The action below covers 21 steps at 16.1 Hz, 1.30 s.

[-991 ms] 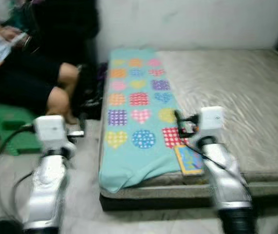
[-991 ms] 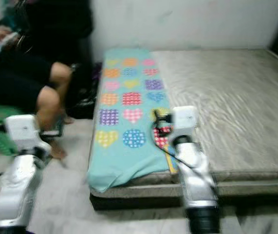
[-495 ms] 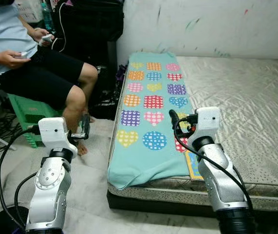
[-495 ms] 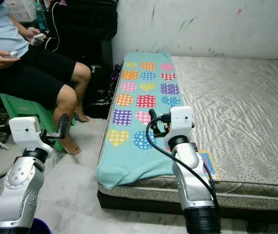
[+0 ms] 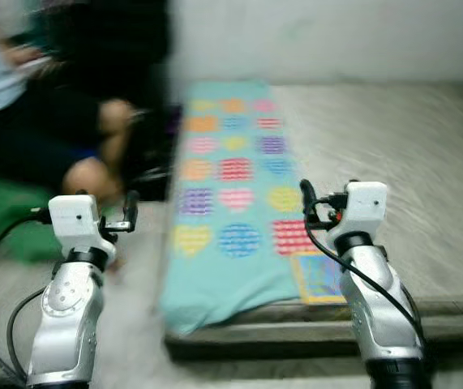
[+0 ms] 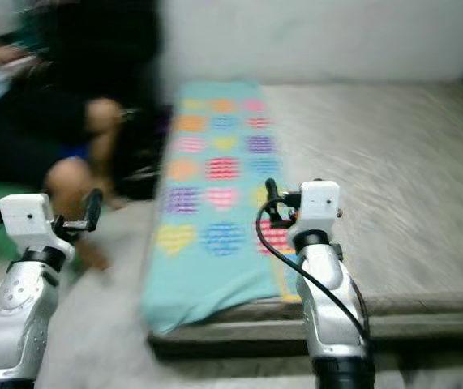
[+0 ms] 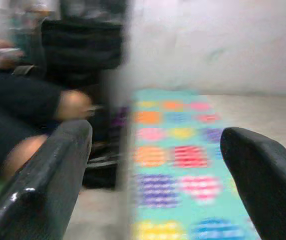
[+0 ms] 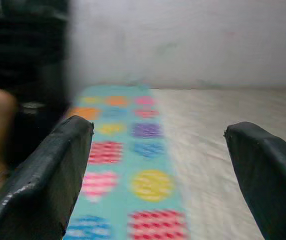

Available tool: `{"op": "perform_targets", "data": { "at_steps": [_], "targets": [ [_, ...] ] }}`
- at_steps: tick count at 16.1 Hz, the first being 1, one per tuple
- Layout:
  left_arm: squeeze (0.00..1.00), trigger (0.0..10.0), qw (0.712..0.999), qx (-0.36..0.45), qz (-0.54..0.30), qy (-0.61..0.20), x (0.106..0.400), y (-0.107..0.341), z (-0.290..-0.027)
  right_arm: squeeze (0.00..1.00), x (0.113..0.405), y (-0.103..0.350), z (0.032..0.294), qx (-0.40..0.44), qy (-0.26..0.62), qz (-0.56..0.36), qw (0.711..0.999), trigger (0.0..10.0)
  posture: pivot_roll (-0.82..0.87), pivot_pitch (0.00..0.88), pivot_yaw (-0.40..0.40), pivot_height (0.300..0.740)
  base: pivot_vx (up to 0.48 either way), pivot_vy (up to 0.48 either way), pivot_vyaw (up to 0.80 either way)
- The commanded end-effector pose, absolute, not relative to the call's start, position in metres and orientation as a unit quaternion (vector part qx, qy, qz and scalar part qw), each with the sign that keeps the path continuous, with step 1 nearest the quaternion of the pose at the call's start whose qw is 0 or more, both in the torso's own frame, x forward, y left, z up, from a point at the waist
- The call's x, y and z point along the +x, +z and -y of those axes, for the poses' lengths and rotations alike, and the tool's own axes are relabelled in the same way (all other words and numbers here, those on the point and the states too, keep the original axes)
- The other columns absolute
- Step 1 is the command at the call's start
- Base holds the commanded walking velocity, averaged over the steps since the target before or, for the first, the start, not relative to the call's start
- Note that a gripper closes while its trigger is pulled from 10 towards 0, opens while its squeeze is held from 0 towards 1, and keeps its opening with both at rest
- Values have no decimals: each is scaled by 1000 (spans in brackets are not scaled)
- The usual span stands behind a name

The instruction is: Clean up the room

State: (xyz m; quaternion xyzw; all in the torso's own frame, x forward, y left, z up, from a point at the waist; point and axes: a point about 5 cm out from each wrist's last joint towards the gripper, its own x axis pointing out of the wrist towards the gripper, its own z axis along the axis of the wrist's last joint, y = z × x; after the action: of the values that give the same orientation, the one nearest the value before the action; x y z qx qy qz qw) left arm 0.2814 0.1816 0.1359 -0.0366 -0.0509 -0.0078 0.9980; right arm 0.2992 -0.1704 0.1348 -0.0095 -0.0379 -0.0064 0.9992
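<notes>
View just went blurry again, so the robot's moving. Both end effectors, left (image 5: pixel 130 212) and right (image 5: pixel 306 197), are spread open and empty; the book (image 5: pixel 322 278) sits at the bed's (image 5: pixel 426 162) edge, unpicked.

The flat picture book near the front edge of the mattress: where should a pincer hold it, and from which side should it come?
Probably the picture book is best taken by its front edge, approached from the robot's side of the mattress. It lies flat beside the teal cloth, so a grasp from above has nothing to close on. The right pincer, open, is nearest. Blur hides whether the edge overhangs.
</notes>
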Motion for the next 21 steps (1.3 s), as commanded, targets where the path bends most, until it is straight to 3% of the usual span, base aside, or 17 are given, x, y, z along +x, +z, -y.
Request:
{"op": "perform_targets", "data": {
  "at_steps": [1, 14, 21],
  "targets": [
    [0, 10000, 998, -30, 56, -16, 281, 139, -183, 0, 303, 142, 165, -1, -1, 49, 999, 10000, -75, 0, 13, 740, 356, 0, 0],
    [0, 10000, 998, -35, 51, -13, 287, 141, -178, 0, 304, 140, 161, 0, 13, 41, 999, 10000, -75, 0, 20, 740, 45, 0, 0],
    [0, 10000, 998, -41, 51, -15, 288, 139, -175, 0, 307, 141, 161, -8, 20, 41, 999, 10000, -80, 0, 12, 740, 0, -296, 0]
  ]
}}
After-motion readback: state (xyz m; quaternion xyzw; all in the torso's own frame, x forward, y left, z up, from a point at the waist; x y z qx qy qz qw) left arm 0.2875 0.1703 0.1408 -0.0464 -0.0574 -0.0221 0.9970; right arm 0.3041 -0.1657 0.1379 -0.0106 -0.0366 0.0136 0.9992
